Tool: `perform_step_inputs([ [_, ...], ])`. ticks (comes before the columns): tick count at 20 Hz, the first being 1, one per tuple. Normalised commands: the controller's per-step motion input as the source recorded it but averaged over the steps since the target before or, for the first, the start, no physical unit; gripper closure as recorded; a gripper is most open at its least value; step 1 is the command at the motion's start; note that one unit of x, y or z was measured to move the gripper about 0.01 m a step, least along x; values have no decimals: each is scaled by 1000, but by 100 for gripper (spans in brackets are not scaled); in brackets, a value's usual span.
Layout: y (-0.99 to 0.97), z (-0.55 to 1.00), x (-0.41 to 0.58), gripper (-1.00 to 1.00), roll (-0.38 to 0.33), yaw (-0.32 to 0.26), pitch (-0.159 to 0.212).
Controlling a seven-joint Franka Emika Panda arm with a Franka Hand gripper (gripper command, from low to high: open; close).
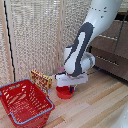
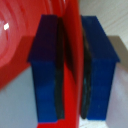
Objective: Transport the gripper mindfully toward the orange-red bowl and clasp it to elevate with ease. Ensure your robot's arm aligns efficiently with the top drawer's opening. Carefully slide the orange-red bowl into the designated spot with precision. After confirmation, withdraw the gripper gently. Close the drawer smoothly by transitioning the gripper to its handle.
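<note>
1. Your orange-red bowl sits on the wooden floor, just beside the red plastic basket and near a yellow snack packet. The pink thing behind it is too hidden to name.
2. The gripper is down on the bowl. In the wrist view the two blue fingers are closing on the thin red rim between them, jaws nearly closed with only the wall in the gap.
3. Handling, judged: light, stiff, glossy plastic, so likely slippery. A rim pinch means the bowl may swing or tilt, so lift slowly.
4. The robot's arm comes down from the upper right of the exterior view, wrist pointing straight down over the bowl.
5. The drawer fronts are well apart, at the exterior view's right; you can't tell whether one is open.
</note>
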Motion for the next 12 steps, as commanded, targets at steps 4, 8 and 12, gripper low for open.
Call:
perform_step_inputs([
  [4,-112,109,0,100,18,0,17],
  [8,-110,417,1,100,23,0,32],
  [12,-41,573,14,100,16,0,43],
])
